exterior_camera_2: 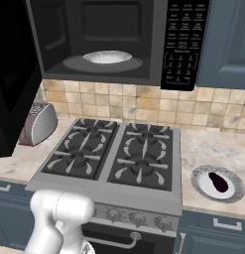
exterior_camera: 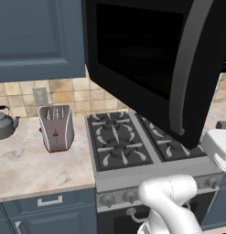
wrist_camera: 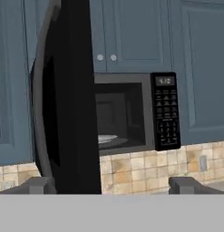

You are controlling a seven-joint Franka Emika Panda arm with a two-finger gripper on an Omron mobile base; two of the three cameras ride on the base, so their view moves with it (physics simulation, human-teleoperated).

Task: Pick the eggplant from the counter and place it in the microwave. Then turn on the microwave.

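The two dark fingertips of the gripper (wrist_camera: 111, 185) rise nearest to the hand camera, one at each side, spread wide apart with nothing between them. They face the large black over-range microwave (wrist_camera: 127, 113), and its wide dark window door (wrist_camera: 63, 99) stands swung open on the left of that view.

The small, rounded, dark purple-maroon eggplant (exterior_camera_2: 218, 182) lies on a round white plate with a grey rim (exterior_camera_2: 235, 190). This plate rests on the light beige marbled stone counter (exterior_camera_2: 203, 146) to the right of the grey gas stove top (exterior_camera_2: 116, 156), near the front edge of the counter. The long axis of the eggplant seems to run slantwise, from the far left to the near right of the plate.

So the eggplant is low and to the right, while the hand looks high toward the microwave, and the two are well apart. I judge that the pick is not yet begun: the arm must come down and to the right, and then turn the open fingers across the short width of the eggplant.

Inside the microwave the white round turntable plate (exterior_camera_2: 107, 57) is bare. The button keypad (exterior_camera_2: 182, 44) is at the right of the cavity. On the counter to the left of the stove stand a small silver toaster (exterior_camera: 56, 128) and, further left, a grey kettle (exterior_camera: 3, 122).
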